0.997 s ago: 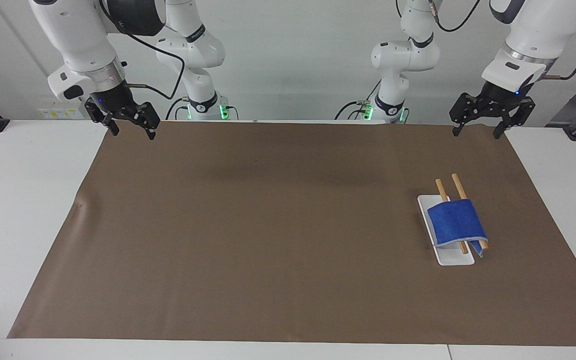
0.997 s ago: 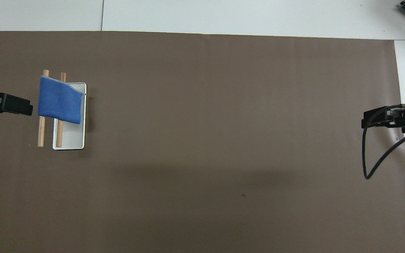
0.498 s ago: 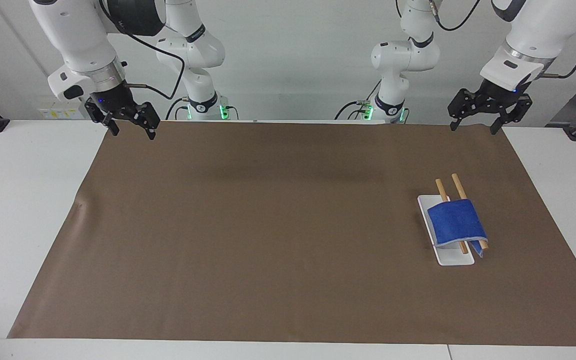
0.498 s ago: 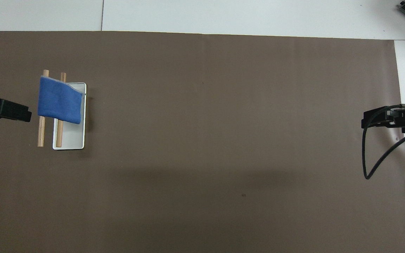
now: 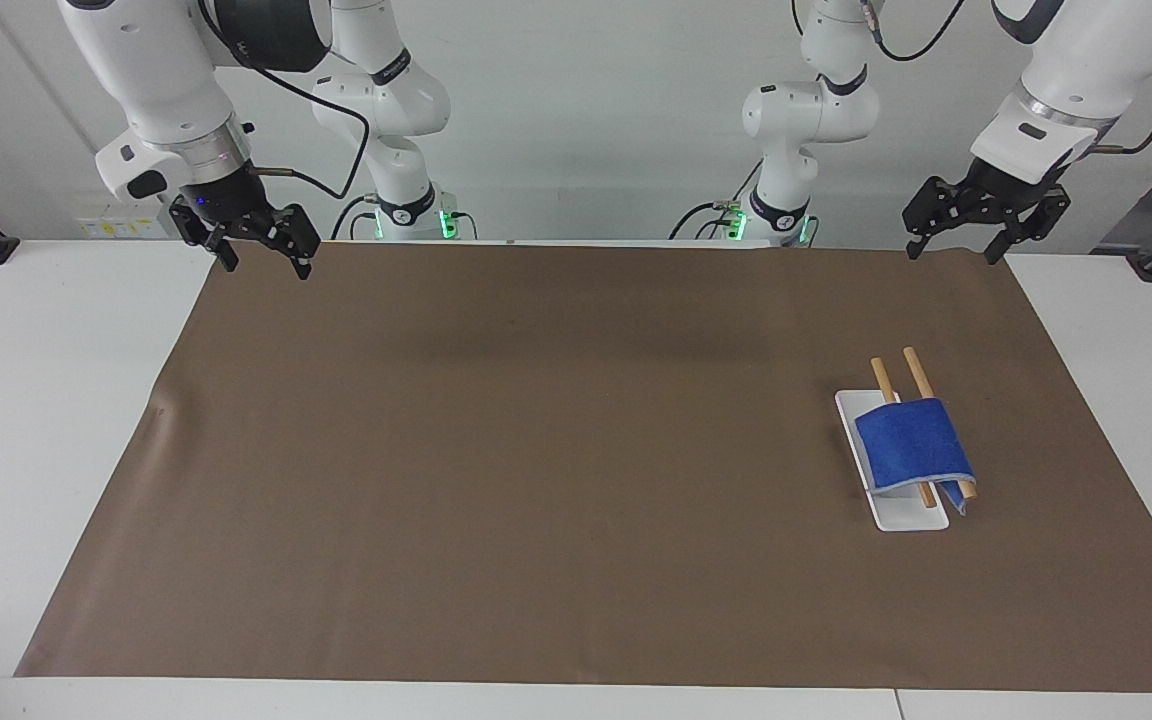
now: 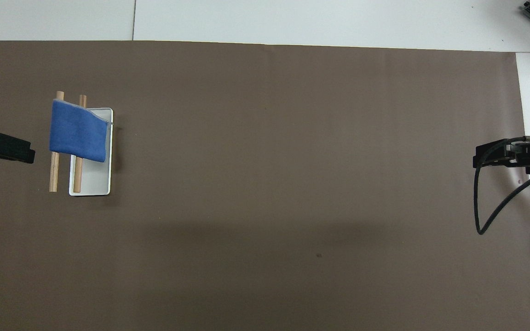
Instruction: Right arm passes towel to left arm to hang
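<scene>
No readable writing on towel.

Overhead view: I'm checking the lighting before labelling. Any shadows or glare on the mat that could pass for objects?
Overhead view: a broad, soft dark band crosses the brown mat nearer the robots, and the white tray casts a thin shadow; no glare. Facing view: a similar faint band lies on the mat near the robots, with a narrow shadow beside the tray under the towel.

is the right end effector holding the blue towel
No, the towel is draped over two wooden rods, only one of them on a white tray, while the right end effector hangs open and empty over the mat's other end.
</scene>
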`<state>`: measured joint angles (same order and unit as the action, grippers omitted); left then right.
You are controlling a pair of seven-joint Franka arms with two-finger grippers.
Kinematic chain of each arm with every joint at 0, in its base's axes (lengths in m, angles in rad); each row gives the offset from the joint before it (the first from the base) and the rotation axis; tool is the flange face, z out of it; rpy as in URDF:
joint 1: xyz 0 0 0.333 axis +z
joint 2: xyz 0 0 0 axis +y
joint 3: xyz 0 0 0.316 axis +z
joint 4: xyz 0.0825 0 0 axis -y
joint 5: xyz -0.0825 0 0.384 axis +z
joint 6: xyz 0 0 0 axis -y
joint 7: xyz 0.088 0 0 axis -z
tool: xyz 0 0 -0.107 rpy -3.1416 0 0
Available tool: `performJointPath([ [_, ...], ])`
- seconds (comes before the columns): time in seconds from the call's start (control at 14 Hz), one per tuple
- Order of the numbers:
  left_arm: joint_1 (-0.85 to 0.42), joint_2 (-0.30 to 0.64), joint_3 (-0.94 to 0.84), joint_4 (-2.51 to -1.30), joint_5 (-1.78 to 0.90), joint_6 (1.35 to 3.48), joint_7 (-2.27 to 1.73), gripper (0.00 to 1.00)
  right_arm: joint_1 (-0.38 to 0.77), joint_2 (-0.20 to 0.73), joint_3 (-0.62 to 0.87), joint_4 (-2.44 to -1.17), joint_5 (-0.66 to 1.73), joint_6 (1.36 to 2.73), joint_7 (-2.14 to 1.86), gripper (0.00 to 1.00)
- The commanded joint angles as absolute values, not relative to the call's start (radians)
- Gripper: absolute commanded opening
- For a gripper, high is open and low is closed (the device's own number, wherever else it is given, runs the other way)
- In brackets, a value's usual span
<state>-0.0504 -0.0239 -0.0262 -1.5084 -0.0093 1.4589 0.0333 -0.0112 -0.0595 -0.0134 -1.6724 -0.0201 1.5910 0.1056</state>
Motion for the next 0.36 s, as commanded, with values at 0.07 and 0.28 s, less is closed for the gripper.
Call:
performJointPath([
  [0.07,-0.058,-0.052,-0.018,-1.528,0.004,1.419,0.006,1.0,-0.026,-0.081,-0.006,-1.697,-0.018,1.603,0.086,1.0],
  [0.28,-0.041,-0.055,-0.023,-1.529,0.005,1.422,0.008,1.0,-0.026,-0.081,-0.006,-1.697,-0.018,1.603,0.084,1.0],
])
